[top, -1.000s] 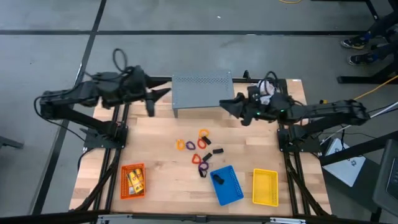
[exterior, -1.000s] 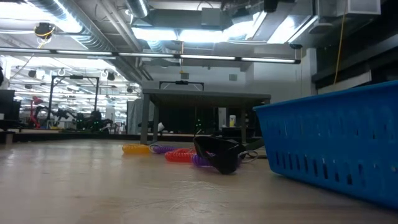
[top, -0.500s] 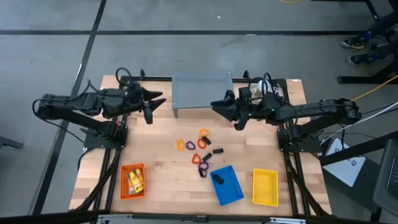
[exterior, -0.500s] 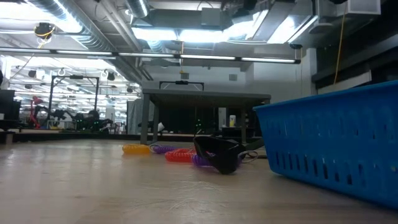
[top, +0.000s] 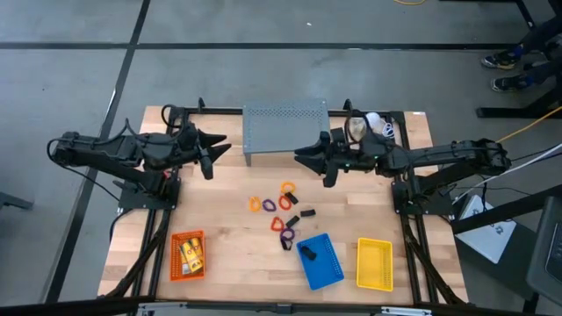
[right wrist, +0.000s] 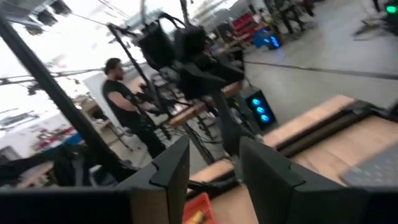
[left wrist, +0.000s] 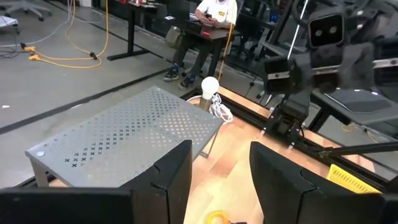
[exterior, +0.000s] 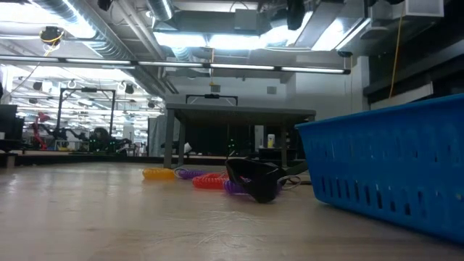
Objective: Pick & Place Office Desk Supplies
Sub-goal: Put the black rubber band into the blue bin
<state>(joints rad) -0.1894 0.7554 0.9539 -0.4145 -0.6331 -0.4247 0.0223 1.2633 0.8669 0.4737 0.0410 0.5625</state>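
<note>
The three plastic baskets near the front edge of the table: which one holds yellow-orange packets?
The small orange basket at the left end of the row. The blue basket in the middle holds a black piece, and nothing shows in the yellow basket on the right.

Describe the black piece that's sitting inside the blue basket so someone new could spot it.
Along the table's near edge stand three baskets: orange, blue and yellow. The blue basket is the middle one. The black clip lies in its corner nearest the loose loops, the only item inside it, while other black pieces lie on bare wood.
</note>
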